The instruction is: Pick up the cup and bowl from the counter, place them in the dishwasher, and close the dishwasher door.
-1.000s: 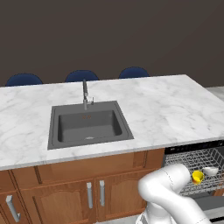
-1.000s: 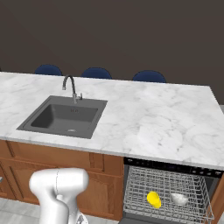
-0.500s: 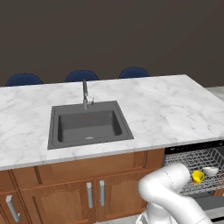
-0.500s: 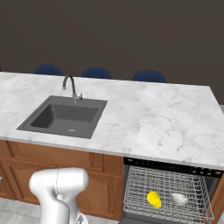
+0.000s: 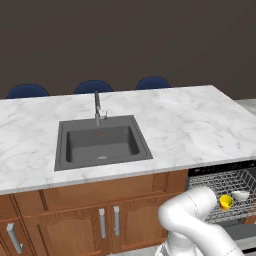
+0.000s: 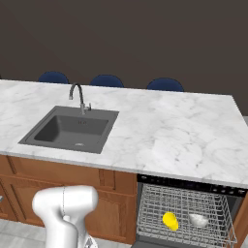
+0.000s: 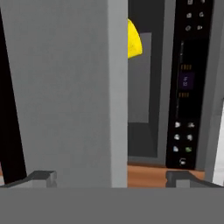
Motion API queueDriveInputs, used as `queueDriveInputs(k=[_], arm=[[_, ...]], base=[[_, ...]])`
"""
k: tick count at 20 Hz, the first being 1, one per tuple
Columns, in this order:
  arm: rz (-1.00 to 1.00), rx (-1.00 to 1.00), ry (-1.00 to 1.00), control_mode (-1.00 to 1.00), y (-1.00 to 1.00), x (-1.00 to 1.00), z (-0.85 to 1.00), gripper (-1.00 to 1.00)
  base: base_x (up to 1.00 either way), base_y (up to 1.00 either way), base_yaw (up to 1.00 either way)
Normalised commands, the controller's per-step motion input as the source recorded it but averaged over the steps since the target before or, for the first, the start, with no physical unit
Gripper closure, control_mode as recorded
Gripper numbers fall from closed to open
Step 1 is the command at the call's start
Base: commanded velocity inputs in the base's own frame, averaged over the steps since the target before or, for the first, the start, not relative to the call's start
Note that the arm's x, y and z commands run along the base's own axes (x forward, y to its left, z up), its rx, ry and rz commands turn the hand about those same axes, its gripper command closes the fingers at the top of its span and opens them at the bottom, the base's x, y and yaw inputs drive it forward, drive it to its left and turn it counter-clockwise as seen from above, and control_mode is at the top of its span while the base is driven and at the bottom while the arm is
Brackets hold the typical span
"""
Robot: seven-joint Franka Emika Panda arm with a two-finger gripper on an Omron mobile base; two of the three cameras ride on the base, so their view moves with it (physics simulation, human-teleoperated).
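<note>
Dishwasher door (image 7: 65, 92) looms right before my gripper (image 7: 111, 177), a flat grey panel seen edge-on, and my jaws are spread wide with nothing between them; one fingertip (image 7: 41, 177) sits low before the panel, the other off to the side. Past the panel's edge I see a slice of the yellow cup (image 7: 133, 39) and the dishwasher's black control strip (image 7: 186, 83) with small lit marks. From the base views, the cup (image 6: 170, 221) and the bowl (image 6: 198, 220) sit side by side in the pulled-out wire rack (image 6: 183, 213) of the dishwasher (image 6: 186, 210), under the counter (image 6: 164, 131). Farther back, the dark sink (image 6: 72, 130) and its faucet (image 6: 77, 97) are set in the marble, with blue chairs (image 6: 106, 80) beyond.
</note>
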Motion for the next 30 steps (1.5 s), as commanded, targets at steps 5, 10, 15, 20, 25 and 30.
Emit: queueDriveInputs(k=[5, 10, 15, 20, 25, 30], arm=[[0.12, -0.31, -0.18, -1.00, 0.00, -0.11, -1.00, -1.00], [0.09, -0.23, -0.22, -1.00, 0.00, 0.00, -1.00, -1.00], [0.10, -0.25, -0.24, -1.00, 0.00, -0.01, -1.00, -1.00], [0.13, -0.42, -0.13, -1.00, 0.00, -0.35, -1.00, -1.00], [0.16, -0.52, -0.09, -1.00, 0.00, -0.36, -1.00, -1.00], [0.18, -0.29, -0.25, -1.00, 0.03, 0.02, -1.00, -1.00]], base=[[0.00, 0.00, 0.00], [0.00, 0.00, 0.00], [0.00, 0.00, 0.00], [0.00, 0.00, 0.00], [0.00, 0.00, 0.00], [0.00, 0.00, 0.00]])
